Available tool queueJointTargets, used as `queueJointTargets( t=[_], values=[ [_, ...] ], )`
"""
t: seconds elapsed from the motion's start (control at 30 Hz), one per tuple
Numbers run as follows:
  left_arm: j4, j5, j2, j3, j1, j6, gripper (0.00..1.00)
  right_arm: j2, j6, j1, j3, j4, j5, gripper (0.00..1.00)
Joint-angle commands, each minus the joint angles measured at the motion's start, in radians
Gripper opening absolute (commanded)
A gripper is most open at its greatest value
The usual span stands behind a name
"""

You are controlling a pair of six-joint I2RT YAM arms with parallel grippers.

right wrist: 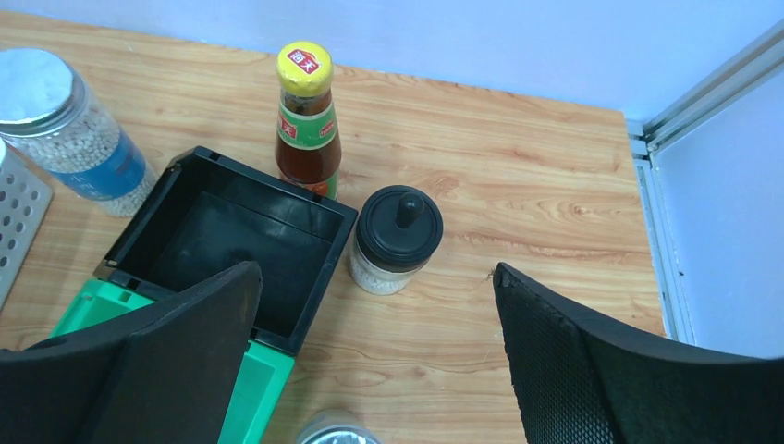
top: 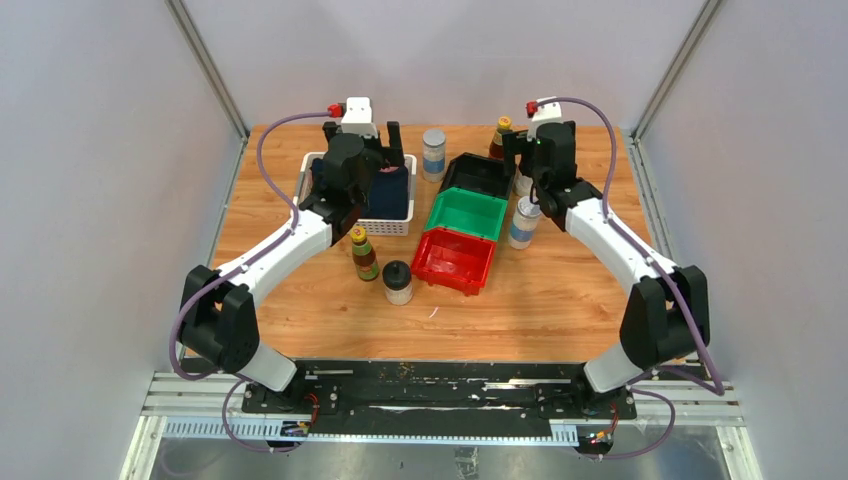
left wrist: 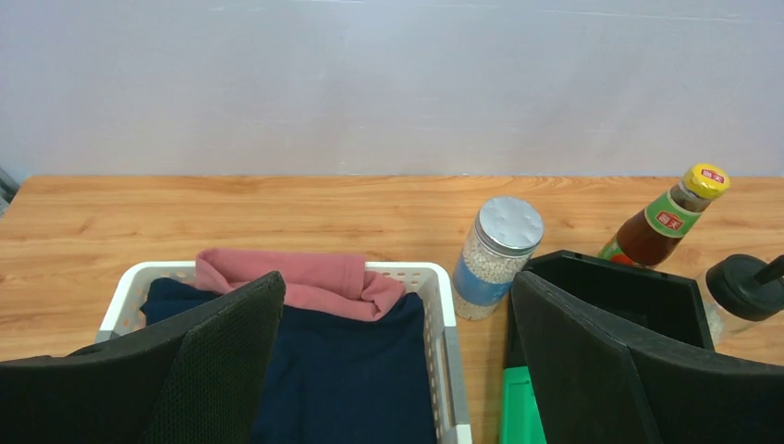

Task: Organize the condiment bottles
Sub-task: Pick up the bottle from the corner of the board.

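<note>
Black-lidded jar just ahead of right hand, centred on its gap; hand spread wide, empty; left hand likewise released.

bins lie right of the basket, bottles around.

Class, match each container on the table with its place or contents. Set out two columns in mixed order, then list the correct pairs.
Column A
1. red bin
2. green bin
3. black bin
4. white basket

Column B
a. holds folded cloth
b. middle of the bin row
c. near end of the bin row, towards the arm bases
d. far end of the bin row

Pairs: 1-c; 2-b; 3-d; 4-a
</note>
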Motion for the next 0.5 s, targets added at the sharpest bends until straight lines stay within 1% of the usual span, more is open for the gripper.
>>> queueJointTargets(
  t=[0.0,0.17,0.27,0.47],
  values=[
    [0.034,0.006,-0.018,-0.008,0.003,-0.013,1.0,-0.083,-0.028,0.017,-0.066,0.119,0.029,1.0],
    [0.044,0.009,-0.016,-0.014,0.003,-0.025,1.0,-0.062,-0.024,0.017,-0.031,0.08,0.042,0.99],
    [0.054,0.013,-0.019,-0.025,0.003,-0.036,1.0,-0.053,0.014,0.017,-0.011,0.056,0.042,0.95],
    [0.083,0.019,-0.02,-0.046,0.003,-0.039,1.0,-0.081,0.046,0.017,-0.039,0.102,-0.066,0.94]
  ],
)
